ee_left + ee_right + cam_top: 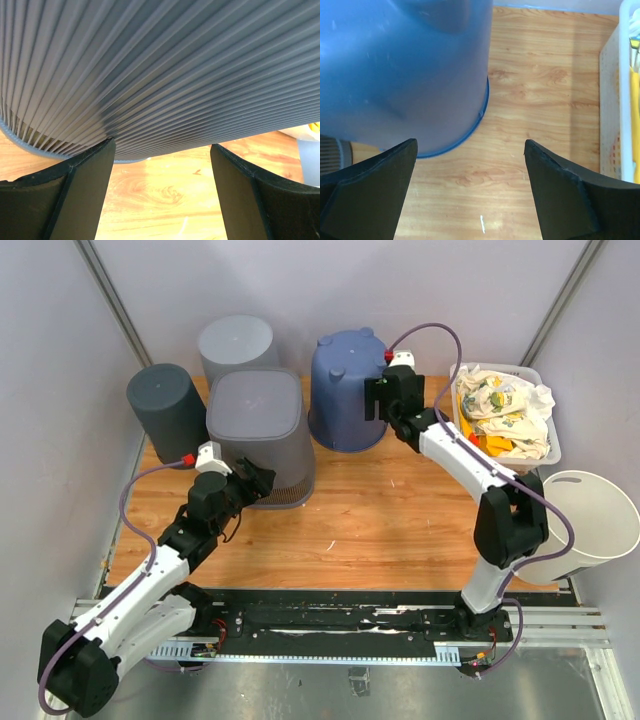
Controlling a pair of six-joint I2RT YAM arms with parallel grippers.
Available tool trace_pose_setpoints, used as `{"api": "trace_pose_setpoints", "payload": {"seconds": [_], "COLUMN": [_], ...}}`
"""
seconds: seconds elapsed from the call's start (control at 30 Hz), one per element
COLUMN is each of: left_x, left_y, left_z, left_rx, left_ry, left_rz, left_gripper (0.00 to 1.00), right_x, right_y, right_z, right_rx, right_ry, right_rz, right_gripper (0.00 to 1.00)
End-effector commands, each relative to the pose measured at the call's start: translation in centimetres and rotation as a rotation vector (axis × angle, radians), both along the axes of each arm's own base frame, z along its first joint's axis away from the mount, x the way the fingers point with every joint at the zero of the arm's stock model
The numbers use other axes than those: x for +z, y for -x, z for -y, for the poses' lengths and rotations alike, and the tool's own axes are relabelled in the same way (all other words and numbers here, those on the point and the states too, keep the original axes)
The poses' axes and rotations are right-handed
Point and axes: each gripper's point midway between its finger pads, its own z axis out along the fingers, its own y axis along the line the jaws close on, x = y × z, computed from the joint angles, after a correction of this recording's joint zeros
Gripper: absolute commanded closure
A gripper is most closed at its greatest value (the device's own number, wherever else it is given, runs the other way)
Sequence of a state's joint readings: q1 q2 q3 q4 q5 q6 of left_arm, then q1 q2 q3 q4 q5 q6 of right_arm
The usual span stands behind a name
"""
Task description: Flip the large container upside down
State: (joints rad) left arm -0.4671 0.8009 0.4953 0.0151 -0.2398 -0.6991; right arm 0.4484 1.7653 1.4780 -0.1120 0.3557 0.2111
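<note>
Left gripper (162,150) is spread wide, nothing held, right by the ribbed grey container (255,415); right gripper (470,145) likewise, beside the upturned blue bucket (345,380).

The large container (255,418) is a grey bin with a rounded-square shape and fine vertical ribs down its walls. It stands upside down, with its flat closed base facing up and its wider open rim resting on the wooden table (380,520). It sits left of centre, toward the far side.
</note>
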Motion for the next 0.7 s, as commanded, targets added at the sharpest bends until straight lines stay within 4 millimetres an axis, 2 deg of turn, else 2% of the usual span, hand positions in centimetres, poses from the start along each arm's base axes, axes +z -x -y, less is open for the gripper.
{"api": "trace_pose_setpoints", "payload": {"seconds": [0.0, 0.17, 0.3, 0.4, 0.5, 0.67], "left_x": [0.5, 0.9, 0.9, 0.7, 0.4, -0.1], "left_y": [-0.4, 0.0, 0.0, 0.1, 0.2, 0.3], "left_z": [0.3, 0.1, -0.1, 0.2, 0.7, 0.9], "left_rx": [-0.010, -0.004, 0.004, -0.005, -0.028, -0.039], "left_ry": [0.003, 0.023, 0.030, 0.041, 0.056, 0.059], "left_rz": [0.027, 0.044, 0.054, 0.047, 0.038, 0.026], "left_gripper": [0.18, 0.18, 0.18, 0.18, 0.19, 0.19], "right_x": [3.8, 8.1, 8.9, 9.3, 9.1, 8.5], "right_y": [3.0, 8.5, 13.4, 16.8, 19.7, 23.9], "right_z": [1.8, 5.5, 8.7, 11.8, 15.0, 18.8], "right_rx": [0.005, -0.063, -0.114, -0.200, -0.297, -0.419], "right_ry": [-0.027, -0.028, 0.016, 0.076, 0.135, 0.198], "right_rz": [0.015, 0.065, 0.023, -0.001, 0.001, -0.009], "right_gripper": [0.12, 0.15, 0.17, 0.18, 0.18, 0.18]}}
